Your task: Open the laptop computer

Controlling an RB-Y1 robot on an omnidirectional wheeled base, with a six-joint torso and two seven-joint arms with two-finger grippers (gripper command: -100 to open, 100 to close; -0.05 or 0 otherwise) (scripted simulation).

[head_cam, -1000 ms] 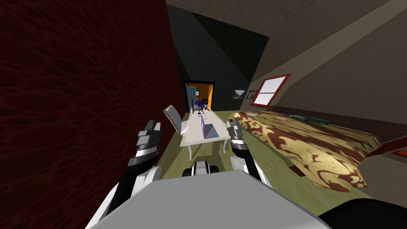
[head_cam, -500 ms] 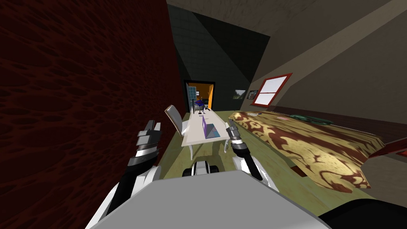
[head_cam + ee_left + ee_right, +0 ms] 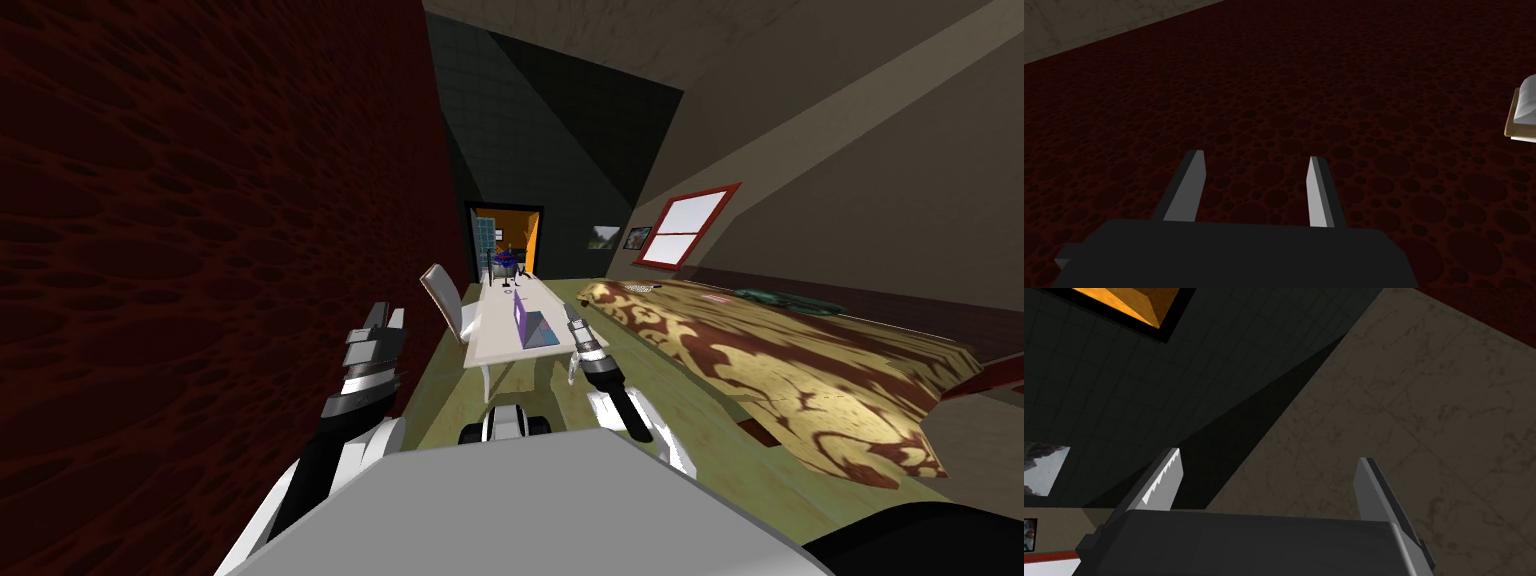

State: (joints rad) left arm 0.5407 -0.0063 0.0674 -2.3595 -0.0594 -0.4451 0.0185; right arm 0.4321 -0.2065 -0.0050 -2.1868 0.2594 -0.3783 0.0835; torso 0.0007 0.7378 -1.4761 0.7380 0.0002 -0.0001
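A laptop (image 3: 535, 330) sits at the near end of a long white table (image 3: 492, 340) in the head view. Its purple lid stands upright over a grey-blue base. My right gripper (image 3: 571, 314) hovers in front of the table's near right corner, beside the laptop and apart from it. Its fingers (image 3: 1166, 480) are open with nothing between them. My left gripper (image 3: 385, 318) is held up left of the table, close to the dark red wall (image 3: 1324, 75). It too is open (image 3: 1256, 165) and empty.
A white chair (image 3: 445, 298) stands at the table's left side. A blue object (image 3: 505, 262) sits at the table's far end. A bed with a yellow and red cover (image 3: 780, 370) fills the right. An orange-lit doorway (image 3: 505, 235) lies beyond.
My right gripper has shifted left and slightly down, closer to the table's near right corner. My view has shifted slightly. The left arm has stayed put.
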